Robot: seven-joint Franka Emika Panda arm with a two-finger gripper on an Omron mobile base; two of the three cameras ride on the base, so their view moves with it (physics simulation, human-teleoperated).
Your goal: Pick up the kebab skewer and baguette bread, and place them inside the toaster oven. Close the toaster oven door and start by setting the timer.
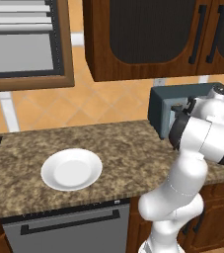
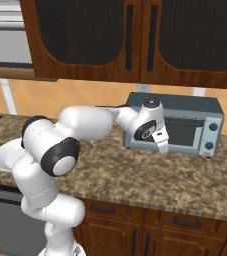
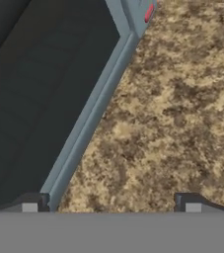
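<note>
The grey-blue toaster oven [image 2: 185,111] stands on the granite counter against the wall; the arm partly covers the toaster oven [image 1: 161,106] in the left base view. Its dark glass door [image 2: 186,133] looks shut, upright on the oven's front. My gripper [image 2: 161,144] hangs just in front of the door's lower left part, pointing down at the counter. In the hand view the door glass [image 3: 34,99] and its grey frame [image 3: 91,118] run along the left, and my gripper [image 3: 111,203] is open with nothing between the fingertips [image 3: 190,203]. The kebab skewer and the baguette are out of view.
An empty white plate [image 1: 71,169] lies on the counter [image 1: 128,148] left of the arm. Two knobs [image 2: 213,127] sit on the oven's right side. Dark wooden wall cabinets [image 2: 135,35] hang above. A dishwasher front [image 1: 69,230] is below the counter edge.
</note>
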